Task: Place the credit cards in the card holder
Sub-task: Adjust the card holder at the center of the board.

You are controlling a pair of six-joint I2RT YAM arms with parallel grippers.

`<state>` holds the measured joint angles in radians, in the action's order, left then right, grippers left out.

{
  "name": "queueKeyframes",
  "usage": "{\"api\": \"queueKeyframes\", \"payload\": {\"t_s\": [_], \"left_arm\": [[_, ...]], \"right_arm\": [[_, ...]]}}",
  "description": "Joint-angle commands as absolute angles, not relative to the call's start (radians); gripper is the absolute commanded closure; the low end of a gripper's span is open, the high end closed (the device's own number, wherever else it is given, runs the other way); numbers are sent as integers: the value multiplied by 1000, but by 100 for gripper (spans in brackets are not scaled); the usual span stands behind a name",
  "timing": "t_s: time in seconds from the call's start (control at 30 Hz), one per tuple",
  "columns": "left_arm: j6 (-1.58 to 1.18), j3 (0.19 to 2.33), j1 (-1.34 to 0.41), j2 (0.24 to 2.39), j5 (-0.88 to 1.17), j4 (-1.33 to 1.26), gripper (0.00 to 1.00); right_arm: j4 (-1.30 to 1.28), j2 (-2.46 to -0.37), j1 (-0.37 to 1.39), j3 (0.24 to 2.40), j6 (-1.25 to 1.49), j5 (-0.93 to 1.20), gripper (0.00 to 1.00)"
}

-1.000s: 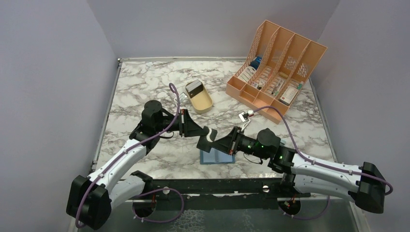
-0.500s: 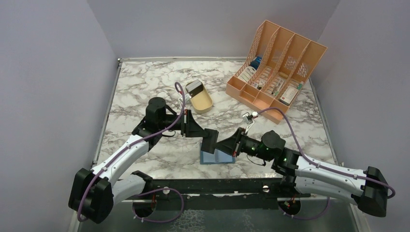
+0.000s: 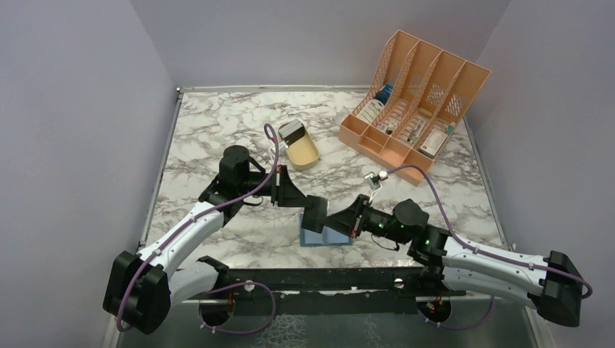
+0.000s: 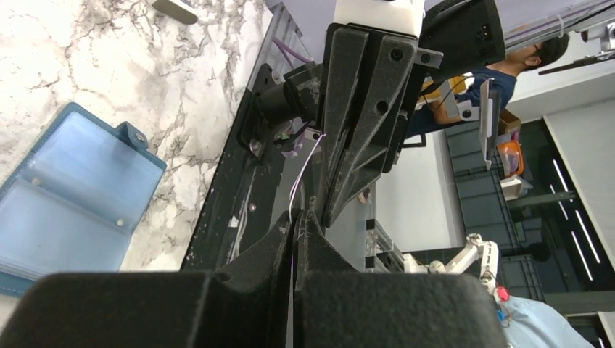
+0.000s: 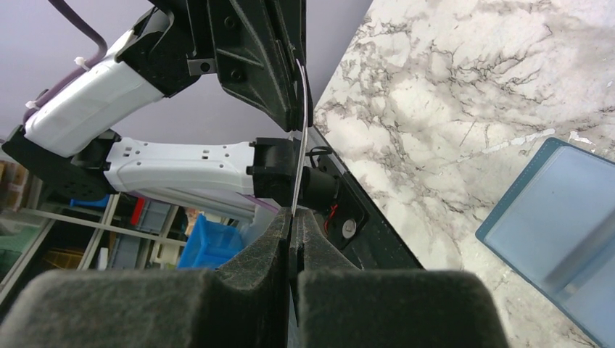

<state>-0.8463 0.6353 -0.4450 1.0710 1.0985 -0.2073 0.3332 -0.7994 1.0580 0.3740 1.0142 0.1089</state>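
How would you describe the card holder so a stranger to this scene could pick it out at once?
On the marble table, look at the near edge, under where the left gripper and right gripper meet. The card holder lies open and flat there. Unlike the tan tray and orange rack farther back, it is pale blue with pockets.

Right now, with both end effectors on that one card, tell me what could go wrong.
1. The left end effector and right end effector both pinch the same credit card edge-on; if either pulls before the other lets go, it may bend or slip out.
2. The card holder lies open and unheld on the table; pushing a card in could slide it.
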Motion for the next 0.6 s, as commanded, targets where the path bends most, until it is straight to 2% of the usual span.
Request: {"api": "queueKeyframes", "payload": {"t_s": [0.0,0.47,0.57], "left_arm": [[-833,665,-423,1079,1046,-243,100],[-861,683,-404,1039,1015,-226,100],[-805,704,-401,1028,996,-150,100]], "right_arm": [[407,-745,1069,353,1033,213,99],[308,-635,1070,301,1060,108,99],[217,-619,1069,318,1053,49,99]]}}
